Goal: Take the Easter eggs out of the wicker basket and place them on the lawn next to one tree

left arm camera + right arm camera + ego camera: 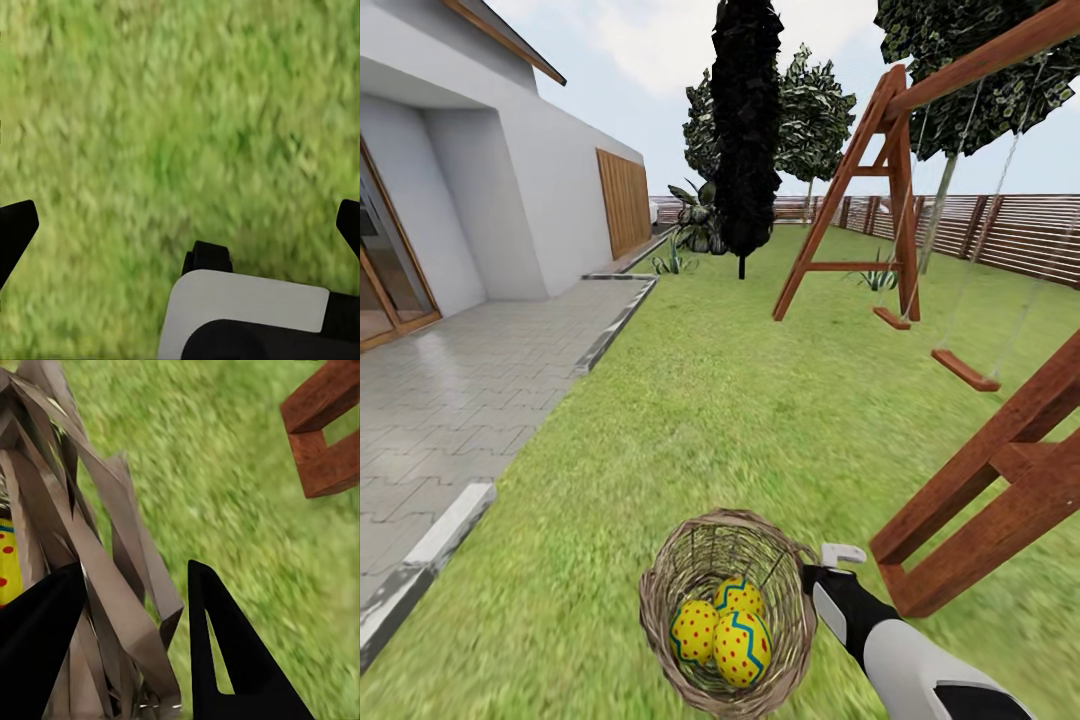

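The wicker basket (722, 610) is low in the head view over the lawn (740, 400). It holds three Easter eggs (742, 648), yellow with red dots and zigzag bands. My right gripper (815, 566) is at the basket's right rim. In the right wrist view its black fingers (225, 660) straddle the woven wall (112, 577), and a bit of egg (7, 562) shows inside. My left gripper (180, 225) is open over bare grass. A pale-trunked tree (938, 205) stands far off behind the swing.
A wooden swing set (880, 180) spans the right side, one leg (1000, 500) close beside the basket. An all-black tree (745, 130) stands ahead. The grey patio (460, 370) and house lie left, and a slatted fence (1020, 230) runs along the back right.
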